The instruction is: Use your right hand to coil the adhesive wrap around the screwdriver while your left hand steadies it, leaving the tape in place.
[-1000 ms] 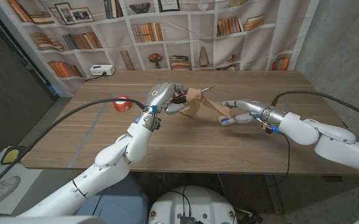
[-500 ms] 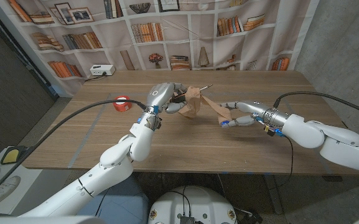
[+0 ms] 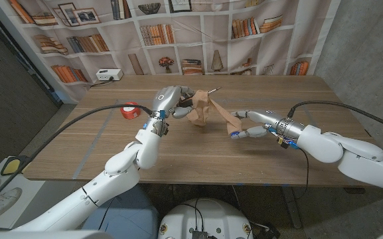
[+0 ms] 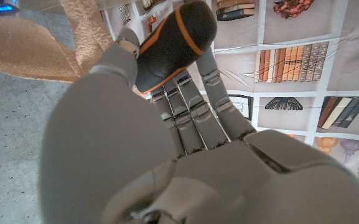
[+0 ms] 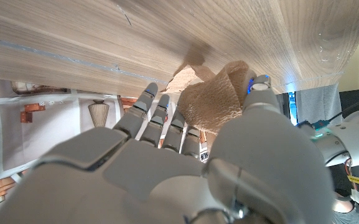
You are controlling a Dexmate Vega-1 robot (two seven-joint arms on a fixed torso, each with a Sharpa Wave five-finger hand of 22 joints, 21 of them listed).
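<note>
The screwdriver (image 3: 201, 95) is gripped by its black-and-orange handle in the left robot hand (image 3: 168, 103), raised above the counter (image 3: 264, 89), evidently so wrap can pass around it. The adhesive wrap (image 3: 208, 113), bunched on the shaft, is pinched by the right robot hand (image 3: 244, 126), stretched between both.

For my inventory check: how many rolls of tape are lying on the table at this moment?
1: a red tape roll lies on the table beside the left arm. The tan wrap stretches between the screwdriver and the right hand; its own roll may be hidden there.
</note>
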